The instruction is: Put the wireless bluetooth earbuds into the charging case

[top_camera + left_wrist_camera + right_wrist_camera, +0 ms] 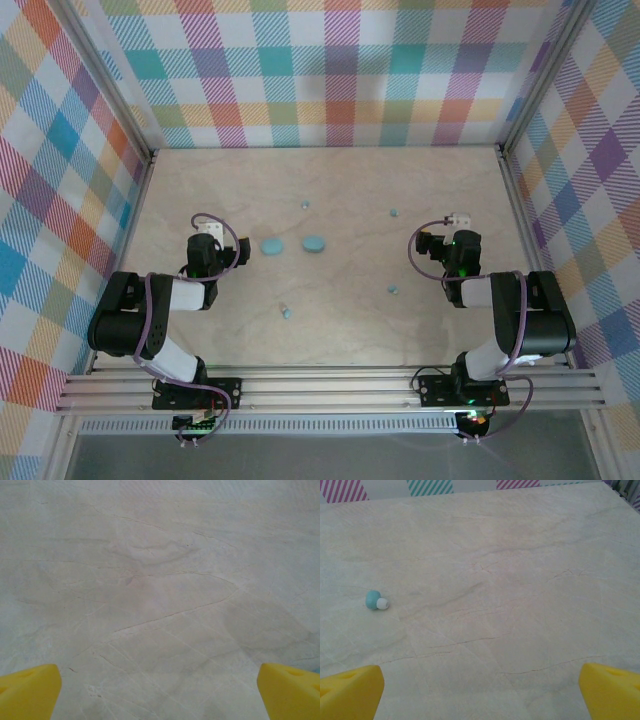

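Note:
Four tiny pale blue earbuds lie scattered on the table: one at the far centre (305, 204), one at the far right (393, 212), one near right (393, 290) and one near centre (285, 312). Two round light blue charging cases (271, 245) (314, 244) rest side by side mid-table. My left gripper (207, 232) (160, 695) stands open just left of the cases, over bare table. On the right, my right gripper (455, 228) (480, 692) is open and holds nothing. An earbud (375, 600) with a white tip lies ahead of it to the left.
The marble-patterned table (350, 180) is walled by checked panels at the back and sides, with aluminium posts at the corners (150, 160). Both arm bases sit on the rail at the near edge (330, 385).

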Robot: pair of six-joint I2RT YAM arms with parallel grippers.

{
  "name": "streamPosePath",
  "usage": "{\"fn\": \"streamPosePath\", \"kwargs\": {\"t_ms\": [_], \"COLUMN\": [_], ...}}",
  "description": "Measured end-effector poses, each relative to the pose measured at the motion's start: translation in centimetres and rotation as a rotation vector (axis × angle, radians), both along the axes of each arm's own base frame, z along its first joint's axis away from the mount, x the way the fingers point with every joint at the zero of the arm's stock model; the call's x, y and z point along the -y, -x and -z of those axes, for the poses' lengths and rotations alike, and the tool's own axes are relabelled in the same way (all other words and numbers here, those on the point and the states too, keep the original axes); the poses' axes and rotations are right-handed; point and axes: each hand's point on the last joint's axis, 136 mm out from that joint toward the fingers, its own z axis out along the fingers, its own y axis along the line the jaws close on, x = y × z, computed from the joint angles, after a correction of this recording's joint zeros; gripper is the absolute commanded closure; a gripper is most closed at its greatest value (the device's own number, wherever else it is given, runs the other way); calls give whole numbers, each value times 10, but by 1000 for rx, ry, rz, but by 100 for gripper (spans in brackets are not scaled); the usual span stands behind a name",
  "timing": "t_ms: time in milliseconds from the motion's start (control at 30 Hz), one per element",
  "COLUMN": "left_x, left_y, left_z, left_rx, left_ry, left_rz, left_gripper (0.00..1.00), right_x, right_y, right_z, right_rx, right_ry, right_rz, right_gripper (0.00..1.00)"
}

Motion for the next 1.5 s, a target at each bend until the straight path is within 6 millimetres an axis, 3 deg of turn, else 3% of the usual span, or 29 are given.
{"fn": "streamPosePath", "kwargs": {"t_ms": [367,433,633,767,900,1033,1100,1233,1400,1500], "left_x": [3,3,3,0,0,6,19,62,99,104], "left_y": [-9,-11,-8,9,35,57,68,97,127,137], "left_z": [-7,-15,-56,-62,-63,-68,-65,-47,-32,-17], "left_rx": [-18,-30,-23,-91,-159,-203,-237,-345,-420,-467], "left_ry": [6,9,59,93,130,247,315,393,409,405], "left_rz": [14,11,-16,-52,-75,-117,-114,-45,38,34], "left_gripper": [0,0,0,0,0,0,0,0,2,3], "right_x": [-10,-13,-32,-64,-120,-182,-211,-261,-288,-297], "right_y": [-1,-3,-15,-21,-13,6,15,26,19,8], "right_z": [-3,-17,-88,-108,-96,-66,-54,-30,-10,-7], "right_rx": [-36,-41,29,-1,-82,-192,-238,-318,-404,-430], "right_ry": [-6,-8,-39,-14,37,96,128,215,241,247], "right_rz": [-61,-76,-178,-324,-526,-734,-831,-988,-1070,-1101], "right_gripper": [0,0,0,0,2,4,5,9,14,15]}}
